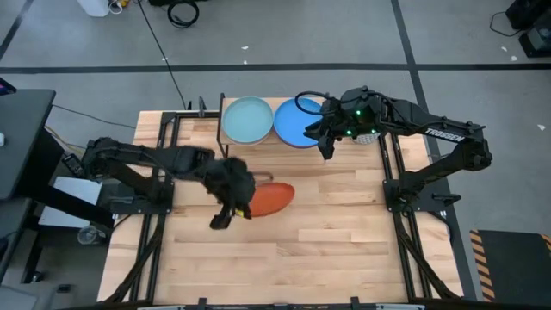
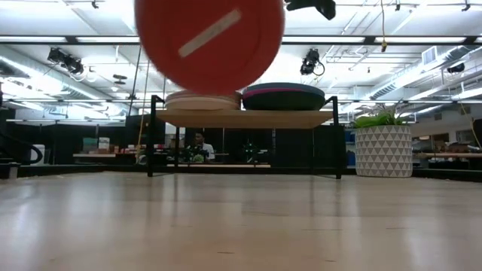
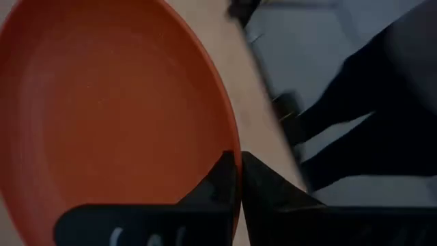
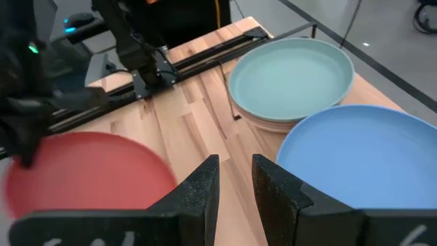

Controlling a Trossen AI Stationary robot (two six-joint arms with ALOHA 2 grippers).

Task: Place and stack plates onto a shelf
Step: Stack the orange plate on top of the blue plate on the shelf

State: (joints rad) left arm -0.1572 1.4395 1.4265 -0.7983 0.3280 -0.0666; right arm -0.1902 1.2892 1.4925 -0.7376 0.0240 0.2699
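A: Biggest thing first, what's on the shelf (image 2: 245, 118)?
B: At the table's far edge it carries two stacks: a light blue plate (image 1: 247, 120) tops the left one, a bright blue plate (image 1: 298, 125) the right.
A: And the orange plate (image 1: 270, 198)?
B: Round, matte, plain orange, lifted clear of the tabletop (image 1: 336, 241) near its middle, tilted. The left gripper (image 3: 237, 179) pinches its rim between nearly closed fingers.
A: The other arm?
B: The right gripper (image 4: 235, 176) hangs above the bright blue plate, fingers a narrow gap apart, holding nothing

Bright even overhead strip lighting, soft shadows, blurred close orange plate (image 2: 209, 41)
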